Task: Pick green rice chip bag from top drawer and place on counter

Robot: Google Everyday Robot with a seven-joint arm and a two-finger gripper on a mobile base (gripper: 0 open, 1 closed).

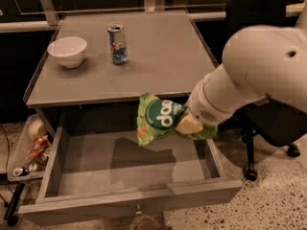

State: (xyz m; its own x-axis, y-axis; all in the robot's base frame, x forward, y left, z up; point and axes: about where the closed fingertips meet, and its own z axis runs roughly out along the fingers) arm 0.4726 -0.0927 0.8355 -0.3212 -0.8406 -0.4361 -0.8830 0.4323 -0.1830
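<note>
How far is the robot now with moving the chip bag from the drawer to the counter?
Done: the bag is out of the open drawer. In hand: the gripper holds it in the air above the drawer, in front of the counter edge. Left: carry it over the counter and set it down, likely to the right of the can and bowl.

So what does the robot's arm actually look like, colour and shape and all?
The arm is bulky and smooth, an off-white shell of rounded segments, with a small dark hole on the upper casing and a patch of tiny perforations near the wrist. No cables show. The gripper, at its end over the top drawer, has a tan, wedge-shaped finger.
</note>
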